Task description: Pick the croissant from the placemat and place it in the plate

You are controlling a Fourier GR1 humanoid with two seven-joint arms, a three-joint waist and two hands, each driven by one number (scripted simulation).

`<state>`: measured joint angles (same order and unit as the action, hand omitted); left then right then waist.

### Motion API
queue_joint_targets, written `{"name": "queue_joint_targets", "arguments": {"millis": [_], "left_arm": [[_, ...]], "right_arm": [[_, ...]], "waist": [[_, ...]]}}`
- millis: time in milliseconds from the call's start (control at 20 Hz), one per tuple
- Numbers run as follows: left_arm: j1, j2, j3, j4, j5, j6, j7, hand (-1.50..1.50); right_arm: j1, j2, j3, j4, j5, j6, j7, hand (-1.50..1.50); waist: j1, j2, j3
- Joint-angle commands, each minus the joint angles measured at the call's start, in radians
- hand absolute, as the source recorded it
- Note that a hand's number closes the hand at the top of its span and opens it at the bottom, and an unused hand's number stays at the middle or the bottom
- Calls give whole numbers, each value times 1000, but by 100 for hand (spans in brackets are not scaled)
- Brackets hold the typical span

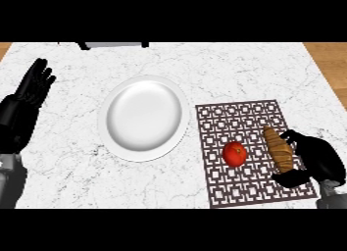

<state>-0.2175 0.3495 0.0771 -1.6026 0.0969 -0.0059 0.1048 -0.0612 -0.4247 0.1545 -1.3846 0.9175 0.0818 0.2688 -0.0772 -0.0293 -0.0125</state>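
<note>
A golden-brown croissant (278, 149) lies lengthwise on the right part of the patterned brown placemat (238, 117). My right hand (317, 159) is at its right side, fingers curled toward its upper end and thumb bent under its lower end, touching it on the mat. A white plate (144, 117) sits left of the placemat with nothing on it. My left hand (33, 88) rests open at the far left, fingers pointing up, well away from the plate.
A red tomato (235, 154) lies on the placemat just left of the croissant. The white marble counter (227, 68) ends at wooden floor on both sides. A dark and grey object (112, 44) shows at the counter's far edge.
</note>
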Motion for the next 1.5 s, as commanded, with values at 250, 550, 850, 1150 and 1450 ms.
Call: {"name": "queue_joint_targets", "arguments": {"millis": [250,550,850,1150,1450], "left_arm": [[42,20,32,-15,2,4,5,0],[-5,-1,-5,-24,0,0,23,0],[4,-3,-17,-57,12,-25,29,0],[-58,-23,-30,-17,-17,-15,11,0],[-40,-20,-15,-31,19,-47,8,0]], "right_arm": [[289,179,19,-344,221,-185,498,150],[336,338,304,-690,456,-188,647,150],[236,421,618,-833,690,-159,818,150],[-54,423,789,-706,673,-88,1101,150],[-285,423,657,-543,494,-153,1139,150]], "waist": [[-36,-4,3],[12,9,6],[69,19,9],[87,31,11],[117,35,11]]}}
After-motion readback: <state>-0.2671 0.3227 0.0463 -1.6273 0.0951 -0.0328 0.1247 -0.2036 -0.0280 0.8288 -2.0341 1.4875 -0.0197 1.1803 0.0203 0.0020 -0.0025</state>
